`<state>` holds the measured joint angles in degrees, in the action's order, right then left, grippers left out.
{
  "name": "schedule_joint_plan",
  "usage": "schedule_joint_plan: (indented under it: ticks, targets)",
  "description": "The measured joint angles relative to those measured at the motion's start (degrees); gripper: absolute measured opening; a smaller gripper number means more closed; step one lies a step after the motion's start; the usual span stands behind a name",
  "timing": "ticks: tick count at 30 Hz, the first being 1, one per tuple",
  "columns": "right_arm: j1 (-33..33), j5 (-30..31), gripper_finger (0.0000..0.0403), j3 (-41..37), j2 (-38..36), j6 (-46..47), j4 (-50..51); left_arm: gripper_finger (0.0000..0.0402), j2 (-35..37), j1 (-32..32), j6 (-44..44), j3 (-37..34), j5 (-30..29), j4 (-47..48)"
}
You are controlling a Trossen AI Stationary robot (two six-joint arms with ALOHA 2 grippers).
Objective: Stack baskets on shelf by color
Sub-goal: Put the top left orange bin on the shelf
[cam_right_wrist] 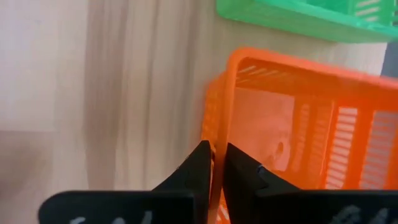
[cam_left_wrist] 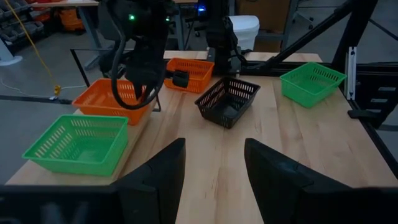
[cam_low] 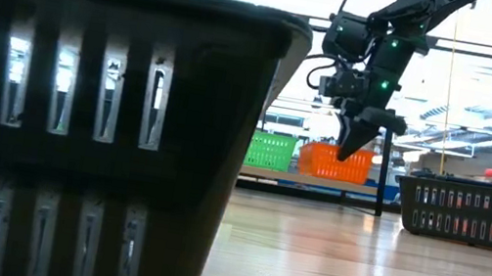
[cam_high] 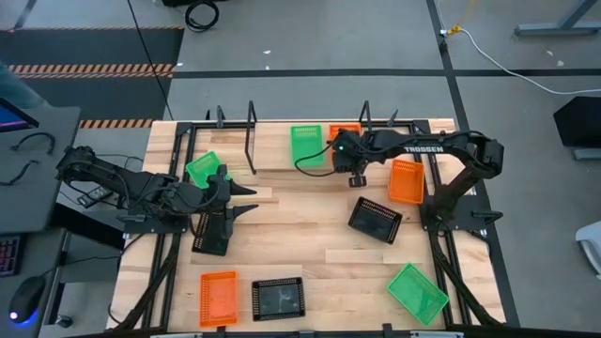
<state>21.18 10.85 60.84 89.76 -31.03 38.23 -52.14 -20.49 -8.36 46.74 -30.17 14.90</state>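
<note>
Right arm: reached across the table's far side, wrist bent downward. Right gripper (cam_high: 358, 178): pointed down, fingers (cam_right_wrist: 200, 167) nearly together, a narrow slit between them, pinched on an orange basket (cam_right_wrist: 298, 130) rim. Left arm: folded high along the table's left edge. Left gripper (cam_high: 246, 200): levelled toward the table's centre, fingers (cam_left_wrist: 158, 174) parted, nothing between.

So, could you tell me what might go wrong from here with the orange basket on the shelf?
1. The right gripper pinches only the thin rim of the orange basket; that narrow hold could slip or tilt the basket.
2. The green basket sits right beside it on the shelf, so any sideways drag might nudge it.
3. The shelf's black upright rods stand close to the right arm, so a wide swing could clip one.
</note>
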Motion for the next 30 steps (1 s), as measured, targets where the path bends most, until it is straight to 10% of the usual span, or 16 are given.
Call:
schedule_joint_plan:
  ticks: [30]
  targets:
    - [0.0, 1.0, 0.0025, 0.0, 0.0, 6.9, -0.1, 0.0174, 0.0, 0.0, 0.0, 0.0, 0.0, 0.0]
